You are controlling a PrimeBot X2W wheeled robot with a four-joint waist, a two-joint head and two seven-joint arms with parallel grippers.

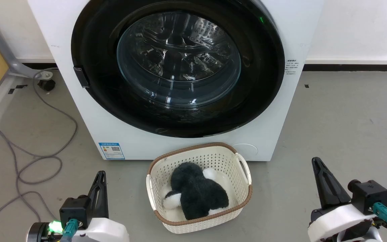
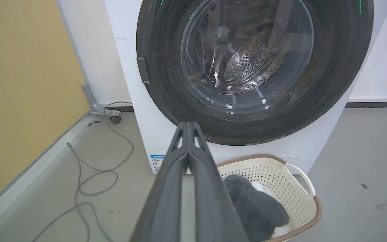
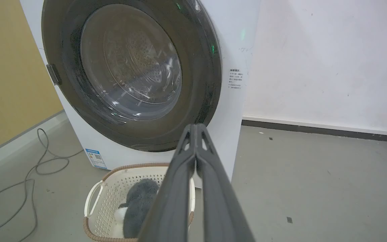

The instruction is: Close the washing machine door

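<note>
- Both pairs of fingers are pressed together along their length and hold nothing. The left gripper (image 1: 101,174) sits low at the left of my head view and the right gripper (image 1: 316,163) low at the right.
- Neither gripper touches anything; both hang over the grey floor (image 1: 334,127), well short of the machine, with the fingers pointing toward it.
- The washing machine door (image 1: 257,101) lies flat against the front of the washing machine (image 1: 129,144) — I see no gap around the glossy black ring in any of the three views.
- Through the door's bulging glass window I can make out the perforated steel drum (image 1: 193,37).
- A small dark tab (image 1: 81,77) sits on the door's left edge, over the white panel.
- A blue label (image 1: 112,151) is stuck at the lower left corner of the machine's front.
- A cream perforated basket (image 1: 198,148) with a brown rim stands on the floor just in front of the machine, between my two grippers.
- Inside it lies a dark grey and white plush toy (image 1: 197,195).
</note>
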